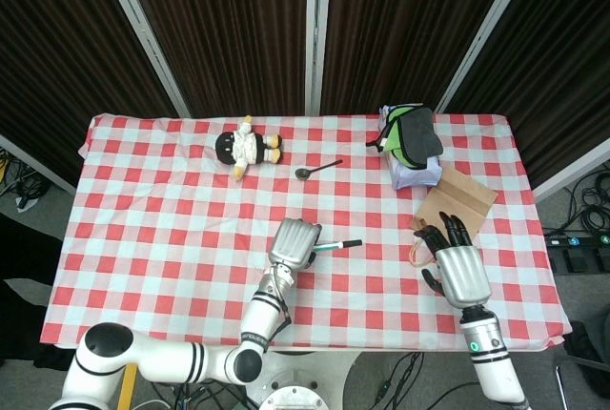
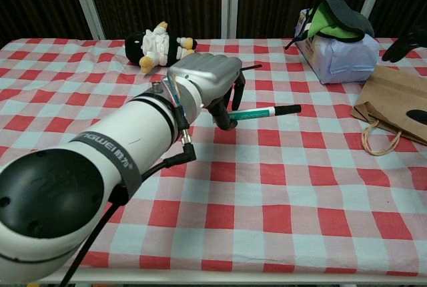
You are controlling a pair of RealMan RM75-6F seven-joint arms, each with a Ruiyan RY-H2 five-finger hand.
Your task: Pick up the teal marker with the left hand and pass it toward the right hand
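My left hand [image 1: 294, 243] [image 2: 208, 79] grips the teal marker [image 1: 338, 245] [image 2: 265, 111] above the checked table. The marker lies roughly level, its black-capped tip pointing to the right. My right hand [image 1: 457, 268] hovers over the table's right side, its fingers spread and empty, a short way right of the marker tip. In the chest view only dark fingertips [image 2: 400, 48] of the right hand show at the right edge.
A brown paper bag [image 1: 454, 210] [image 2: 393, 105] lies just behind the right hand. A pale bag with green and grey cloth [image 1: 410, 146] [image 2: 337, 40] stands at the back right. A dark spoon [image 1: 317, 168] and a plush doll [image 1: 248, 147] [image 2: 160, 47] lie at the back.
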